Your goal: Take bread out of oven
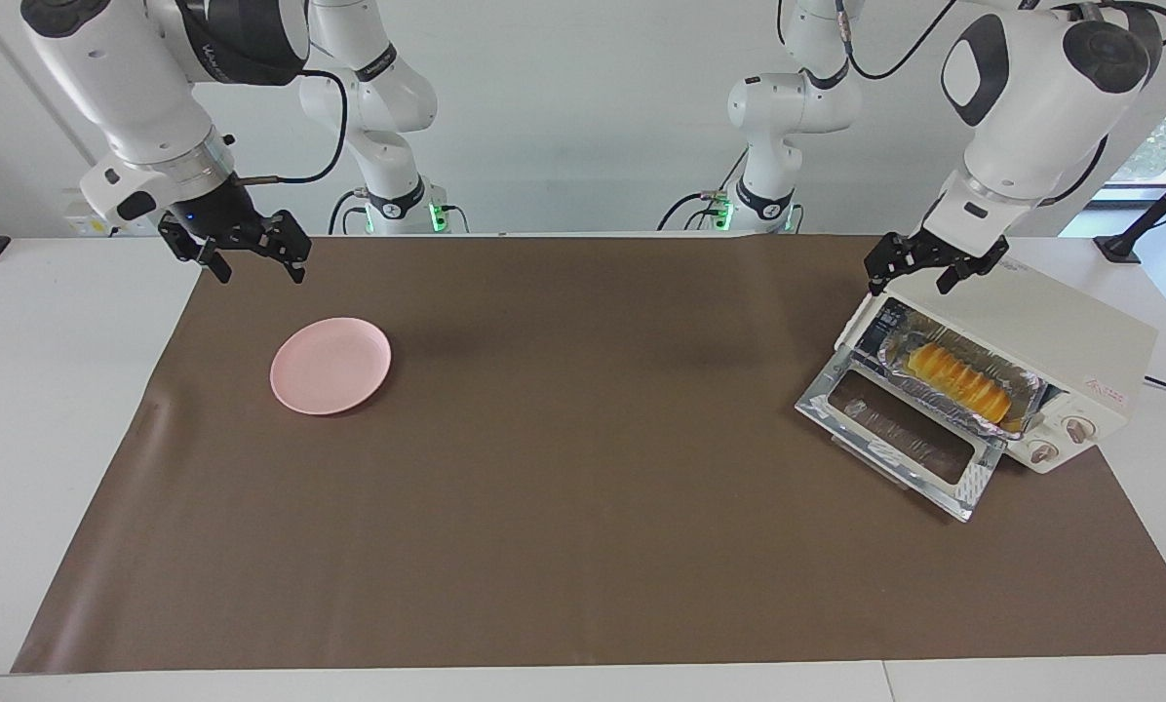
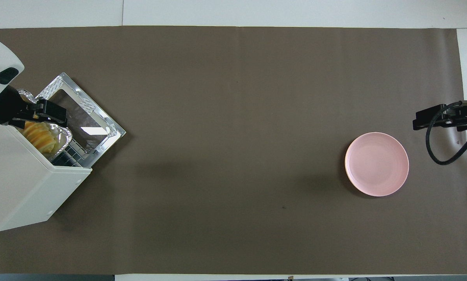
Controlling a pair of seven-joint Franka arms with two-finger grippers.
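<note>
The bread [image 1: 960, 378] lay in its foil tray [image 1: 973, 402] inside the oven [image 1: 1041, 341] with the door dropped open, just below the left claw [image 1: 922, 278], fingers spread, over the oven's top edge, while the right claw [image 1: 250, 261] waited open near the plate [image 1: 330, 365]

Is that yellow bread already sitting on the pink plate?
No, the bread lies in a foil tray inside the open oven; the pink plate holds nothing.

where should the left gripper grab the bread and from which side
Probably across the middle of the bread, fingers on its two long sides, coming from above. It lies flat in the foil tray, pulled partly out of the oven over the open door, so its top is exposed. The left gripper already hangs over that end.
</note>
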